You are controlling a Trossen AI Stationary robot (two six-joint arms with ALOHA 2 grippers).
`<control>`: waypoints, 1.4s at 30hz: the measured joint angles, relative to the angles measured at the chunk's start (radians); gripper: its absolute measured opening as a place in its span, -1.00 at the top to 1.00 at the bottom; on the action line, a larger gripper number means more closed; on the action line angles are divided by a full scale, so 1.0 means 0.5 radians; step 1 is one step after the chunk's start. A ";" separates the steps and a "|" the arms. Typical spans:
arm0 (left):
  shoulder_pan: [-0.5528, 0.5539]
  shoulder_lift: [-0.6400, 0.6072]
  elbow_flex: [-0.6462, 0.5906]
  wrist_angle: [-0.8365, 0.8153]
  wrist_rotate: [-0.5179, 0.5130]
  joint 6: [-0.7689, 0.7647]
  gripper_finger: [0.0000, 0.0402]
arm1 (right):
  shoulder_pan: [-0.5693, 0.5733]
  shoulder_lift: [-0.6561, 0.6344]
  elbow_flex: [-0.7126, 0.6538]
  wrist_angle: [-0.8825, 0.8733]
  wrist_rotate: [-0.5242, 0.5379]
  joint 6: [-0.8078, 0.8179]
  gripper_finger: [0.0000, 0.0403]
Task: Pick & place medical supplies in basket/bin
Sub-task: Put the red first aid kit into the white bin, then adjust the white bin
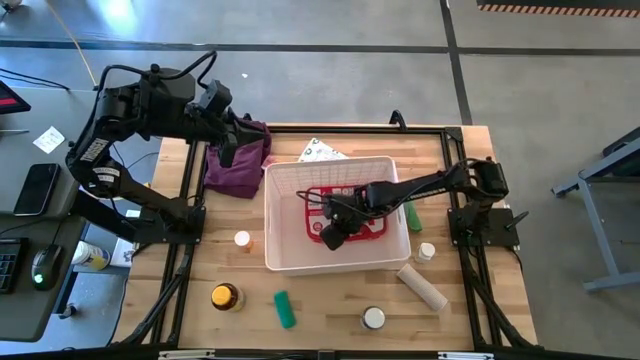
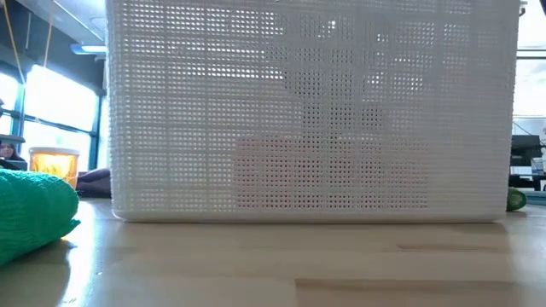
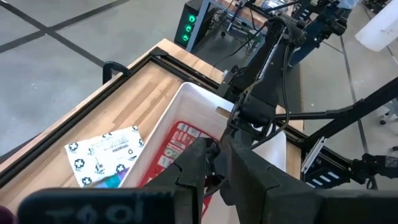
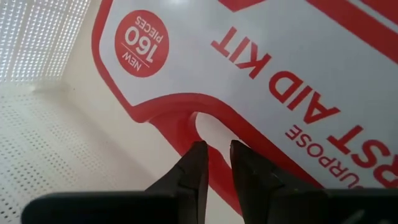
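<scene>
A white basket (image 1: 335, 172) is sitting mid-worktop with the red first-aid kit (image 1: 372, 226) lying inside. The right gripper (image 1: 332, 232) is reaching into it, fingers nearly together over the kit's hang tab, apparently placing it. Next: release and withdraw. The left gripper (image 3: 219, 167), narrowly parted and empty, is waiting near the back-left corner.

A lab or workshop is suggested: bare concrete floor (image 1: 330, 25) at top, computer desk (image 1: 30, 250) at left.
</scene>
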 joint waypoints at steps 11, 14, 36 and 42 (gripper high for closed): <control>0.000 0.000 0.001 -0.061 0.002 -0.001 0.50 | -0.031 -0.203 -0.013 0.140 0.059 0.073 0.69; 0.000 0.000 0.001 -0.061 0.002 -0.001 0.50 | -0.036 -0.272 -0.012 0.189 0.041 0.075 0.69; 0.000 -0.010 0.002 0.012 0.023 0.102 0.50 | -0.120 -1.362 -0.002 -0.103 1.241 -0.532 0.69; 0.000 -0.005 0.002 0.173 0.021 0.140 0.50 | -0.522 -1.360 0.000 -0.379 1.460 -0.278 0.69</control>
